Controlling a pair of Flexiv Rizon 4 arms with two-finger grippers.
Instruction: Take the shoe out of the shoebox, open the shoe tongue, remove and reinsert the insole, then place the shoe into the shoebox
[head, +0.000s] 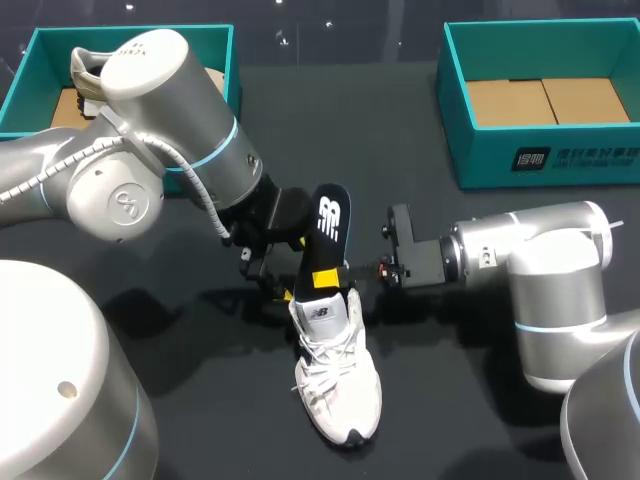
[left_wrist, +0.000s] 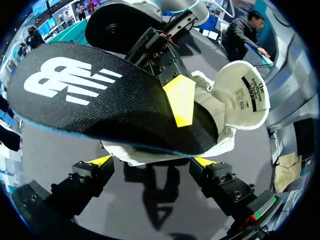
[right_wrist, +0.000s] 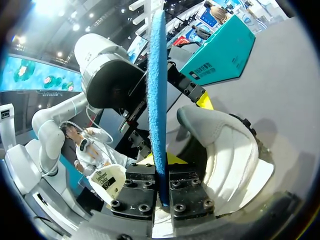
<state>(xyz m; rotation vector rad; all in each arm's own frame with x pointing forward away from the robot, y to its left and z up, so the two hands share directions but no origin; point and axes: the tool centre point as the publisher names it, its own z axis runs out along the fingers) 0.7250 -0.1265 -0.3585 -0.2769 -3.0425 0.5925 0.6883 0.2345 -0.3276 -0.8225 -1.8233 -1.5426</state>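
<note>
Shoe (head: 335, 375) sat outside shoebox (head: 540, 160), tongue open. I judged reseating and boxing pending: right gripper (right_wrist: 162, 192) pinched the half-inserted insole (head: 328, 225), and left gripper (left_wrist: 151, 161) was open.

insole (head: 328, 228): matt black cloth, blue foam | shoe (head: 338, 385): white mesh

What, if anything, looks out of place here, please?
Only the insole: it stands up out of the shoe, clamped in the right gripper. That fits the task; nothing looks damaged or spilled.
</note>
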